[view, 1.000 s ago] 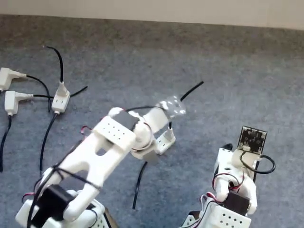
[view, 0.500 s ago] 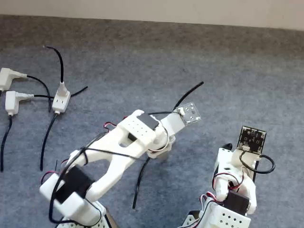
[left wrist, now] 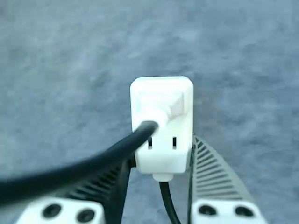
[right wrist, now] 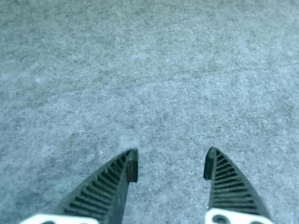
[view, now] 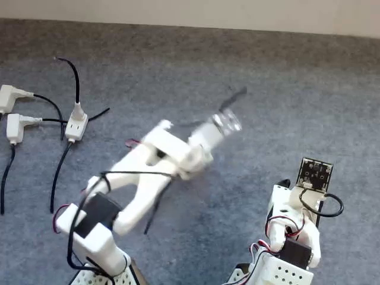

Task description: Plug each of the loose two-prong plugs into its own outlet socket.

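Left tool (left wrist: pixel 161 150) clamped on white socket block (left wrist: pixel 161 112), mid-frame in high view. Loose plugs (view: pixel 76 122) sit well apart, upper left. Risk: black cord (left wrist: pixel 70 172) drags on bench (view: pixel 309 89) and twists block in grip. Right tool (right wrist: pixel 170 164) apart, holding nothing.

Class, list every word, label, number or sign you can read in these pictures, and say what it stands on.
None can be read.
The white outlet socket shows two slots and no print.
Any marks on the dark circuit board are too small to read.

White arms (view: pixel 140 191), black-ribbed right hand (right wrist: pixel 171 157)
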You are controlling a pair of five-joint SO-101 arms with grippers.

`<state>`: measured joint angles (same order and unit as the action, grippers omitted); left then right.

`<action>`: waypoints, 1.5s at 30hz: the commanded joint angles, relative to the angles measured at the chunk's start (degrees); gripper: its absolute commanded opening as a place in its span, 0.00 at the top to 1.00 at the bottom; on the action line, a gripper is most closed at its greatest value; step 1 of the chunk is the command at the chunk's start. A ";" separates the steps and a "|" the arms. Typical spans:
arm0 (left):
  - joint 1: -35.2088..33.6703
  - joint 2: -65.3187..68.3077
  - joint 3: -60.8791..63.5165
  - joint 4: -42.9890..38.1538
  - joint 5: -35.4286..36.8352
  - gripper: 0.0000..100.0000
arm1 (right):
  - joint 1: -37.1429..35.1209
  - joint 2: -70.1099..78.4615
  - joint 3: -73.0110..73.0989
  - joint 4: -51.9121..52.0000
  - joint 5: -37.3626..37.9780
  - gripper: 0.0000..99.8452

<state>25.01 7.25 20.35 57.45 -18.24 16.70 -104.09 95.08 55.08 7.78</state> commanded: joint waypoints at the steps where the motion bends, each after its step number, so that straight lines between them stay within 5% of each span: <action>1: -13.05 -3.30 -11.91 6.95 -1.49 1.00 | -1.54 -1.10 6.90 -1.27 0.70 0.77; 8: -34.24 8.22 -31.96 11.43 -6.33 1.00 | -1.63 -1.10 7.16 -1.27 0.70 0.77; 12: -39.87 19.38 -43.12 16.35 -6.59 1.00 | -1.63 -1.10 7.16 -1.27 0.70 0.77; 18: -40.31 28.97 -53.85 20.84 -6.59 0.97 | -1.54 -1.10 7.16 -1.27 0.70 0.77; 24: -40.31 29.76 -57.98 26.37 -6.59 0.73 | -1.54 -1.10 7.16 -1.27 0.70 0.77; 27: -40.57 29.76 -61.32 30.07 -6.59 0.68 | -1.54 -1.10 7.16 -1.27 0.70 0.77; 34: -40.66 29.67 -74.07 42.64 -6.33 0.68 | -1.54 -1.10 7.08 -1.19 0.44 0.77; 37: -42.51 27.82 -81.89 44.22 -3.34 0.69 | -1.54 -1.10 6.81 -0.92 0.70 0.85; 40: -44.26 22.29 -86.99 44.22 -0.62 0.74 | -1.27 -1.10 5.67 -0.48 0.70 1.00; 45: -45.58 8.40 -87.96 44.22 -0.44 0.88 | -1.27 -1.10 0.22 4.18 0.70 0.98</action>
<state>-19.21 28.18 -65.01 101.14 -19.30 15.65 -104.09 95.16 56.92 7.78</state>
